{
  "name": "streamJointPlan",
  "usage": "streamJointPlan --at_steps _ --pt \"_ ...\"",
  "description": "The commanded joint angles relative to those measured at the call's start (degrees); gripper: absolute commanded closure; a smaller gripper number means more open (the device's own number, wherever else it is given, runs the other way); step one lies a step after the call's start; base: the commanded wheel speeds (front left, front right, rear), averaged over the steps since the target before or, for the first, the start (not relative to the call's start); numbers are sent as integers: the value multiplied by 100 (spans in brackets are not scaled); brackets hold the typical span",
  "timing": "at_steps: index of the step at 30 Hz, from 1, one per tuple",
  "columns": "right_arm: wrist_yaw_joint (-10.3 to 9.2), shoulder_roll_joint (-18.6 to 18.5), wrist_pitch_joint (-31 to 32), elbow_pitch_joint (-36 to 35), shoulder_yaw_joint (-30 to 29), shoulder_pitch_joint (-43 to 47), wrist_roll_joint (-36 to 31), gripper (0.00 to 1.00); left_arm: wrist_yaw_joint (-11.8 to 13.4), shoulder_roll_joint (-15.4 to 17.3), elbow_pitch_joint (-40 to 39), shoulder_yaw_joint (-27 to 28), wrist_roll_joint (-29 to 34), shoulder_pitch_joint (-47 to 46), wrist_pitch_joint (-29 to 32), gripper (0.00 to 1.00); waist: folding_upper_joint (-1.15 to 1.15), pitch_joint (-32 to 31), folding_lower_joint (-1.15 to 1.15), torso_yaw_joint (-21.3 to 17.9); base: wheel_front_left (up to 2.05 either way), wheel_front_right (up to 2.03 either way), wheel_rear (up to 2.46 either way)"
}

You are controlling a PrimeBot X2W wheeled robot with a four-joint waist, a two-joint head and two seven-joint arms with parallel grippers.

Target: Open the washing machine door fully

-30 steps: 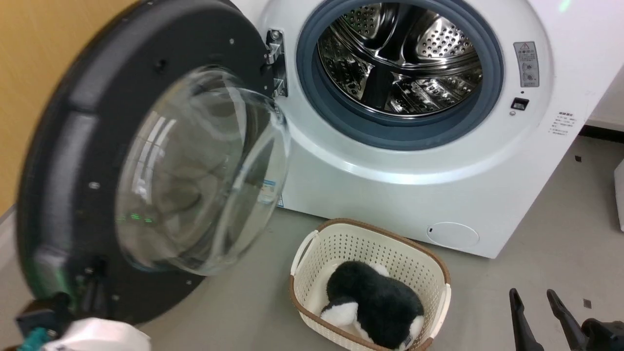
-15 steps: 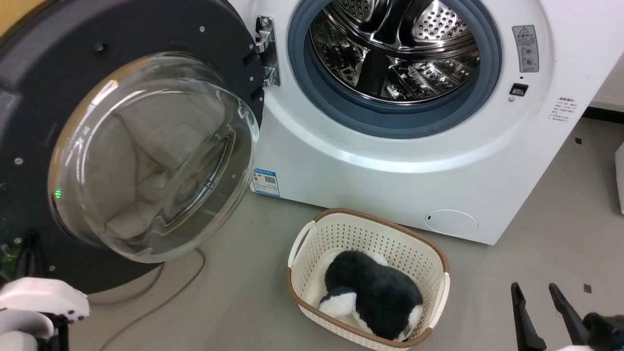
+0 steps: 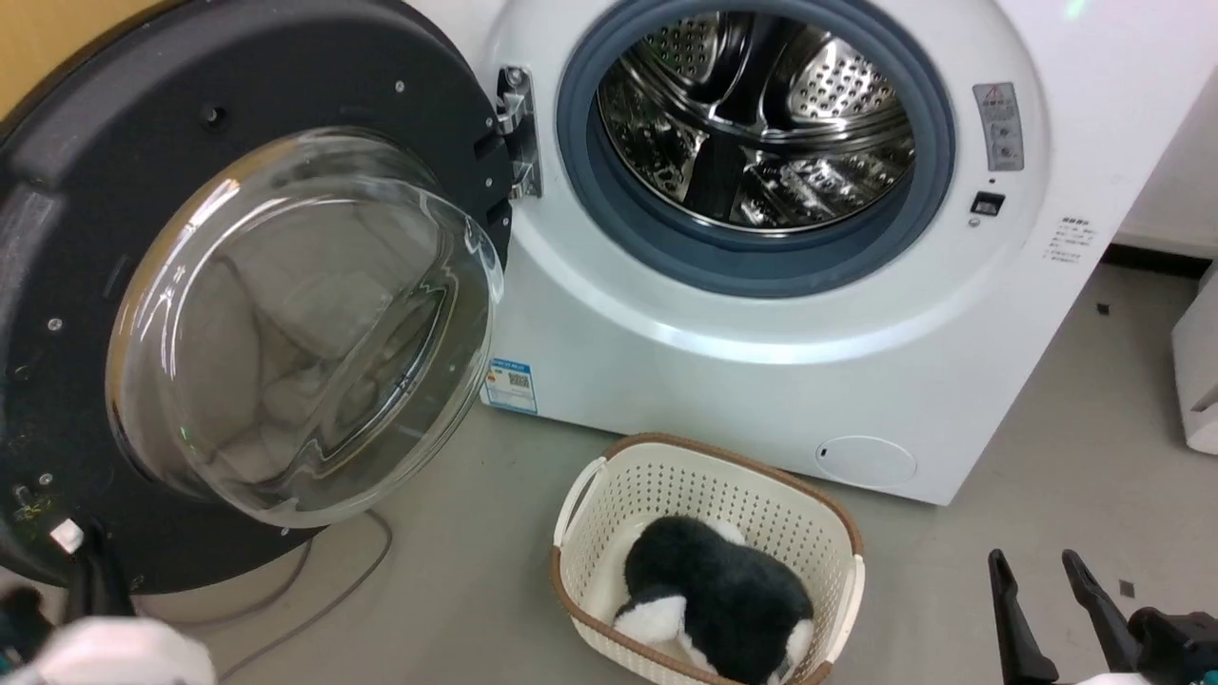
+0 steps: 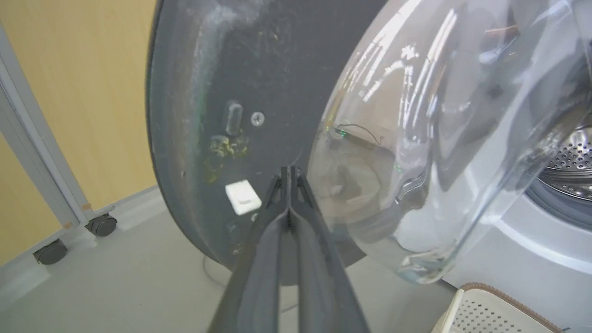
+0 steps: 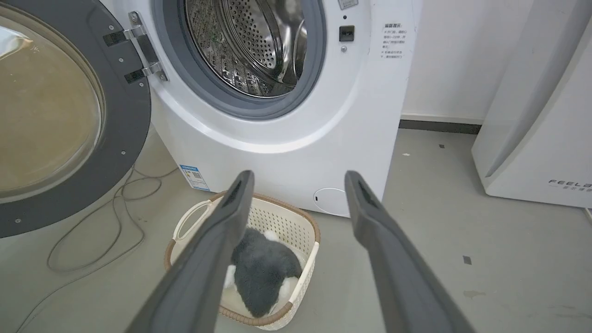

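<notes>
Now that the door has swung wider than a second ago, I judge the opening close to finished.
One washing machine stands on the floor with its drum bare. Its one door hangs from the hinge left of the opening, folded well out. It has hardly moved in the last half second, so I think it is near its stop. One basket sits on the floor by the machine's lower front edge, with one soft toy inside. Two grippers: my left gripper, fingers pressed together on nothing, points at the door's inner face, contact unclear; my right gripper is spread, empty and well apart.
</notes>
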Motion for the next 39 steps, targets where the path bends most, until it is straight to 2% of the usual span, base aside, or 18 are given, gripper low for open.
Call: streamJointPlan --at_steps 1,4,5,6,7,8,9,18,27,33,39 --pt "5 13 -48 4 16 49 54 0 6 -176 -246 -2 107 311 -29 100 0 -65 1 -18 0 0 0" --pt "5 13 -68 15 48 68 58 0 47 -453 -651 -73 227 726 -30 100 0 -129 1 -48 0 0 0" --pt "5 13 -75 14 59 70 54 0 69 -534 -794 -89 262 851 -30 95 0 -137 1 -66 0 0 0" --pt "5 13 -79 15 70 69 49 0 52 -588 -891 -131 298 976 -30 69 0 -149 1 -90 0 0 0" --pt "5 13 -87 15 67 70 55 0 40 -650 -992 -173 326 1081 -30 56 0 -157 1 -109 0 0 0" --pt "5 13 -96 14 57 74 57 0 50 -718 -1107 -238 377 1170 -30 6 0 -163 1 -127 0 0 0" --pt "5 13 -102 20 54 79 60 0 66 -785 -1206 -314 430 1263 -30 0 0 -179 1 -154 0 0 0" --pt "5 13 -89 -3 103 111 -28 0 -10 -984 -1714 -1033 897 1505 -5 0 0 -242 1 -429 0 0 0" --pt "5 13 40 -228 69 150 -368 0 -152 -1015 -1848 -1885 1471 1305 130 0 0 -218 1 -950 0 0 0" --pt "5 13 95 -314 55 191 -387 0 -112 -1056 -1785 -2019 1519 1162 134 0 0 -201 1 -1203 0 0 0" --pt "5 13 99 -322 53 224 -358 0 -60 -1047 -1715 -2026 1497 1157 140 0 0 -219 1 -1268 0 0 0"
